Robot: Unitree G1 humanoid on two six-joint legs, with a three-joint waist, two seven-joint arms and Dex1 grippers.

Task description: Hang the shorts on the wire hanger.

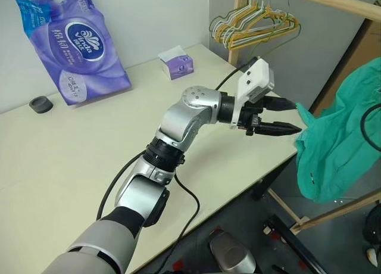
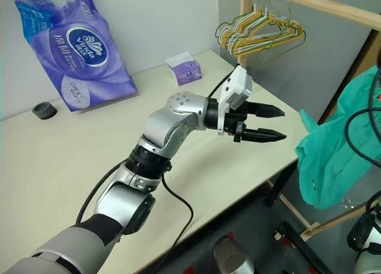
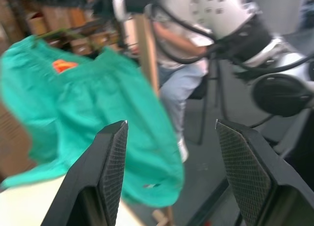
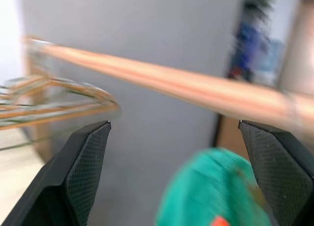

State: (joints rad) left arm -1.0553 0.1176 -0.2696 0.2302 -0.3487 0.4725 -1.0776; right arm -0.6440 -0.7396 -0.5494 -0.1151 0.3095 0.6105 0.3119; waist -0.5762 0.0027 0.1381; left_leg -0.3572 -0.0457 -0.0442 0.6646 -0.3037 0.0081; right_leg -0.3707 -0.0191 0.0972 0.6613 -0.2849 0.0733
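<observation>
L gripper [image 1: 286, 115] empty, shorts [image 1: 339, 149] just beside.

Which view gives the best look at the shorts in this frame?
The left eye view: the teal shorts hang beside the table's right end, shown nearly whole. The right eye view shows the same. The left wrist view shows them close, with the orange tag, behind that gripper's open fingers. The right wrist view catches just a corner.

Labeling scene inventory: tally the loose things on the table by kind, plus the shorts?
Tissue pack, large purple: 1
Tissue box, small purple: 1
Dark round cap: 1
Teal shorts, hanging off the table's end: 1
Total: 4
</observation>
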